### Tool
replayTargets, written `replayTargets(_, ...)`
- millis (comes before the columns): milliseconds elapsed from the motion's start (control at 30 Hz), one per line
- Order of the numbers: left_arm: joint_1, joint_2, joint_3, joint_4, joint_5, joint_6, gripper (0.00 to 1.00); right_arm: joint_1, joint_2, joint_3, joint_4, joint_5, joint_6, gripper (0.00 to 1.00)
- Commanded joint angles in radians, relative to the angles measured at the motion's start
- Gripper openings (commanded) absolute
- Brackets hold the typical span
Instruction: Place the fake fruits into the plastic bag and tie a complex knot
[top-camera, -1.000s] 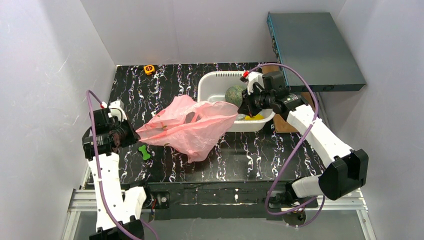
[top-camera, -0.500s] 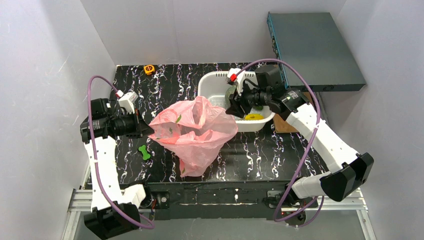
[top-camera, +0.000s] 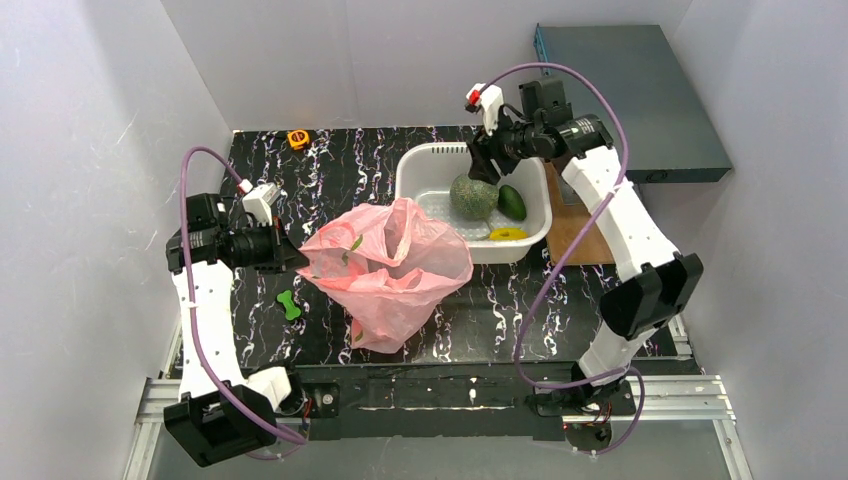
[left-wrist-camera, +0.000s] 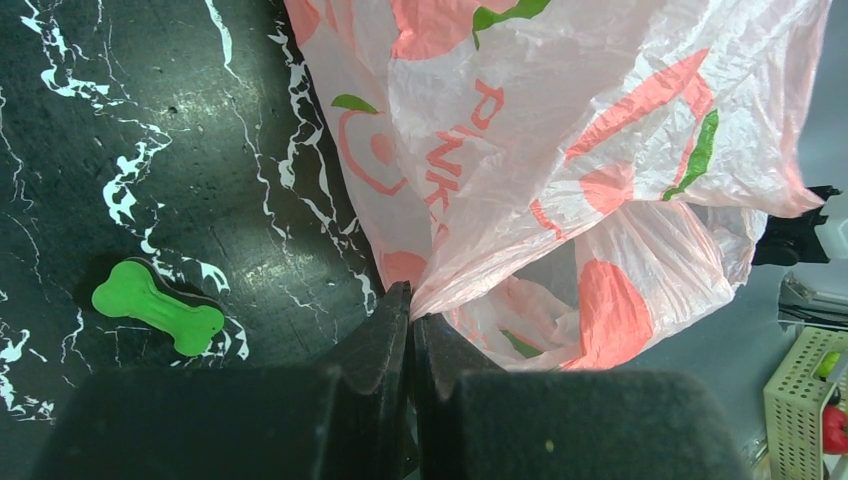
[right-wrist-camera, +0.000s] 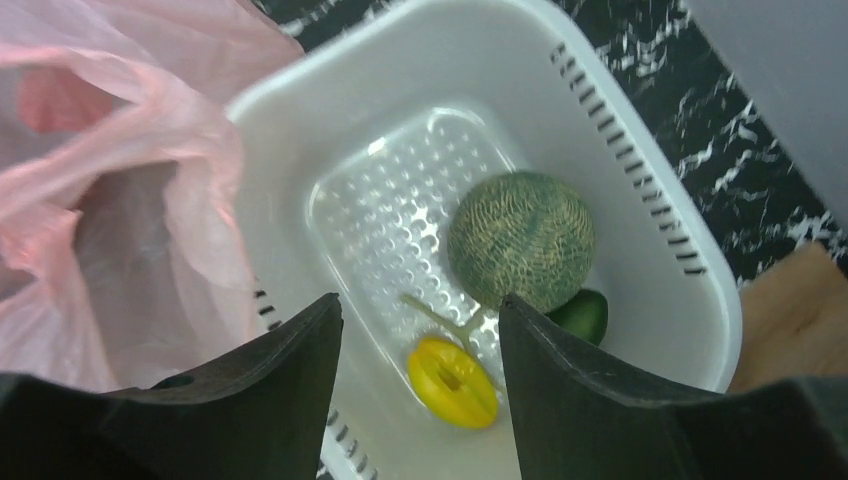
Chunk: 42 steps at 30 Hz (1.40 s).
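Observation:
The pink plastic bag (top-camera: 390, 265) stands crumpled on the black table with its mouth facing up. My left gripper (top-camera: 300, 258) is shut on the bag's left edge, and the left wrist view shows the film (left-wrist-camera: 560, 170) pinched at the fingertips (left-wrist-camera: 412, 315). My right gripper (top-camera: 478, 165) hangs open and empty above the white basket (top-camera: 425, 165). The basket holds the fake fruits: the netted melon (right-wrist-camera: 520, 238), the dark green avocado (right-wrist-camera: 582, 314) and the yellow fruit (right-wrist-camera: 452, 381). In the right wrist view the bag (right-wrist-camera: 110, 200) lies left of the basket.
A small green bone toy (top-camera: 289, 304) lies on the table below the left gripper. A yellow object (top-camera: 298, 138) sits at the far left edge. A grey-blue box (top-camera: 630, 100) and a wooden board (top-camera: 580, 225) are at the right.
My right gripper let go of the bag's right edge, opened and rose back over the basket. The left gripper kept hold of its edge, and the bag now stands with its mouth up.

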Motion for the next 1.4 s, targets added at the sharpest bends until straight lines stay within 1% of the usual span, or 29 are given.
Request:
replayTargets(0,0.001,0.019,-0.013,0.019,-0.003,0.028,0.0,-0.009,0.064,0.028,-0.094,0.073,-0.039,0.66)
replayTargets(133,0.002,0.041,-0.012,0.024,0.003,0.021,0.0,-0.019,0.148,0.046,-0.057,0.159,-0.041,0.63)
replayTargets(300,0.002,0.061,0.006,0.02,0.001,0.011,0.0,-0.054,0.241,0.045,-0.071,0.181,-0.11,0.65)
replayTargets(400,0.002,0.073,0.015,0.018,-0.004,0.011,0.0,-0.054,0.291,0.031,-0.068,0.221,-0.155,0.65)
replayTargets(500,0.002,0.076,0.014,0.013,0.02,0.023,0.0,-0.054,0.335,0.028,-0.067,0.23,-0.173,0.66)
replayTargets(600,0.002,0.082,0.011,0.006,0.026,0.032,0.0,-0.053,0.374,0.051,-0.079,0.171,-0.172,0.66)
replayTargets(733,0.001,0.107,0.017,-0.009,0.041,0.055,0.0,-0.037,0.439,0.17,-0.137,0.016,-0.153,0.66)
replayTargets(900,0.002,0.154,0.031,-0.034,0.058,0.08,0.0,-0.009,0.458,0.241,-0.156,-0.107,-0.172,0.63)
replayTargets(1033,0.001,0.2,0.046,-0.061,0.063,0.123,0.0,0.012,0.447,0.24,-0.143,-0.103,-0.187,0.63)
replayTargets(1133,0.002,0.212,0.047,-0.064,0.069,0.135,0.0,0.018,0.426,0.238,-0.085,-0.095,-0.177,0.64)
replayTargets(1233,0.004,0.226,0.051,-0.064,0.057,0.148,0.0,0.031,0.428,0.28,-0.096,-0.06,-0.197,0.63)
replayTargets(1300,0.003,0.239,0.072,-0.076,0.052,0.159,0.0,0.0,0.418,0.308,-0.143,-0.072,-0.18,0.63)
replayTargets(1367,0.005,0.245,0.083,-0.078,0.053,0.16,0.0,-0.065,0.368,0.252,-0.152,-0.128,-0.148,0.63)
